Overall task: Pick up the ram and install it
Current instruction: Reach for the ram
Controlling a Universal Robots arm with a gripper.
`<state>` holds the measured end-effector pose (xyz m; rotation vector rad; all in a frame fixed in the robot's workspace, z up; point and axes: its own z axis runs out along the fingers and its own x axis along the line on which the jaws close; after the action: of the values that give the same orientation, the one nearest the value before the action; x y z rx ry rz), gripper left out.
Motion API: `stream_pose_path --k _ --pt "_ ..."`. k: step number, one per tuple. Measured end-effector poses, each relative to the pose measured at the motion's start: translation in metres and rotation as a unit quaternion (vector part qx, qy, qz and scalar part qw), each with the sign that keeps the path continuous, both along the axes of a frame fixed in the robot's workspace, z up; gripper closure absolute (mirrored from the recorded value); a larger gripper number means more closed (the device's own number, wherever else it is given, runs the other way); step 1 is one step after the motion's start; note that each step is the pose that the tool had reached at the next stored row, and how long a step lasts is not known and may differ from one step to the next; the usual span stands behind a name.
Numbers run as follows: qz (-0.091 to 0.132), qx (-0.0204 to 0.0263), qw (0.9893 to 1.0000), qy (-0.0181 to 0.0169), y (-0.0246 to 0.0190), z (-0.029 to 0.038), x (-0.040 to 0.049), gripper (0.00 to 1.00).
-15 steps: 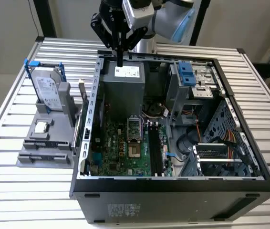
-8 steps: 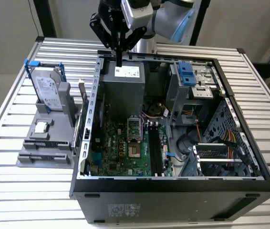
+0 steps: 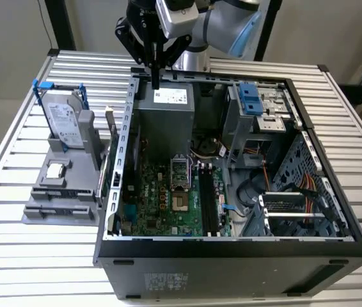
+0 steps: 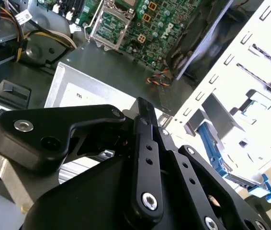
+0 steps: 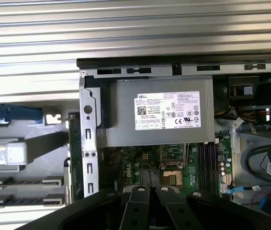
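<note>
An open computer case (image 3: 232, 259) is being shown lying on a slatted metal bench (image 3: 27, 256), its green motherboard (image 3: 162, 198) facing upward. The end effector (image 3: 156, 80) is being held clenched, with nothing seen between its fingers, above the gray power supply (image 3: 165, 121). On the exterior view's left, a hard drive (image 3: 62, 121) is being carried upright by a gray holder (image 3: 59, 192). The ram (image 3: 111, 131), a thin dark stick, is being held in a low slot of the gray holder, apart from the end effector.

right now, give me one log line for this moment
hand shut | nothing seen in it | above power supply | case open | drive outside case
</note>
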<state>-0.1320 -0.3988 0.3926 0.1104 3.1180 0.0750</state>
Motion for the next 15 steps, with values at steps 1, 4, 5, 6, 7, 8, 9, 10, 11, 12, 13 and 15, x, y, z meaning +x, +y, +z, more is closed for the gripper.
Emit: stream_pose_path --k 1,4,5,6,7,8,9,10,11,12,13,15 --pt "0.0 0.0 1.0 0.0 0.0 0.0 -0.0011 1.0" --pt "0.0 0.0 1.0 0.0 0.0 0.0 -0.0039 1.0" --pt "0.0 0.0 1.0 0.0 0.0 0.0 -0.0048 1.0" --pt "0.0 0.0 1.0 0.0 0.0 0.0 -0.0057 1.0" --pt "0.0 0.0001 1.0 0.0 0.0 -0.0001 -0.0065 1.0" --pt "0.0 0.0 1.0 0.0 0.0 0.0 -0.0073 1.0" --pt "0.0 0.0 1.0 0.0 0.0 0.0 -0.0081 1.0" --pt "0.0 0.0 1.0 0.0 0.0 0.0 -0.0091 1.0" --pt "0.0 -0.0001 1.0 0.0001 0.0 0.0001 -0.0102 1.0" --pt "0.0 0.0 1.0 0.0 0.0 0.0 -0.0116 1.0" --pt "0.0 0.0 1.0 0.0 0.0 0.0 -0.013 1.0" --pt "0.0 0.0 1.0 0.0 0.0 0.0 -0.0155 1.0"
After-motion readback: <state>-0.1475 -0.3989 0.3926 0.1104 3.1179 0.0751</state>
